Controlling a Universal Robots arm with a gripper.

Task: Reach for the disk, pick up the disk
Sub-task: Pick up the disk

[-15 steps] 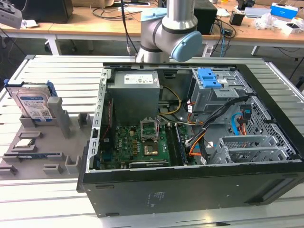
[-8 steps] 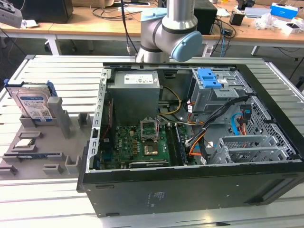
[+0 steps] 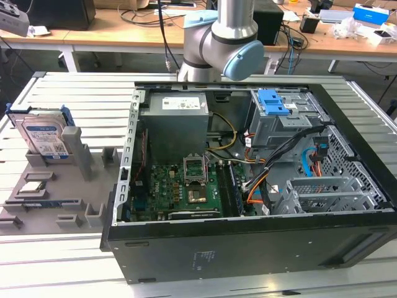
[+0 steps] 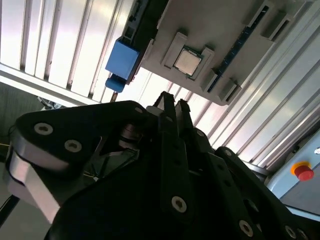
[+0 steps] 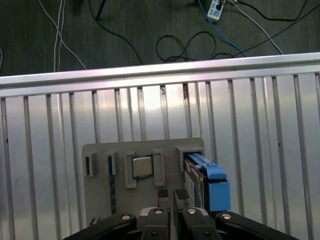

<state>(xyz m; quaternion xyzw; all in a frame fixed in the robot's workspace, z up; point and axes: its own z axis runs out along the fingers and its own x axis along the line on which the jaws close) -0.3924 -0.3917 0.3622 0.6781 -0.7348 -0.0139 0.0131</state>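
**Gripper closed above holder, disk not yet held**

The disk [image 3: 42, 138] stands on edge in the grey holder [image 3: 93, 186] on the slatted surface [image 3: 56, 93], at the exterior view's left of the computer case [image 3: 248, 248]. In the first wrist view, the empty gripper [image 5: 171, 194], its fingers together, hangs near the disk [image 5: 207, 175].

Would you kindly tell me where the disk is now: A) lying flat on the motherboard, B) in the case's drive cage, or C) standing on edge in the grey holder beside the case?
C: in the exterior view the disk stands on edge in a slot of the grey holder, outside the open computer case, to the exterior view's left of it.
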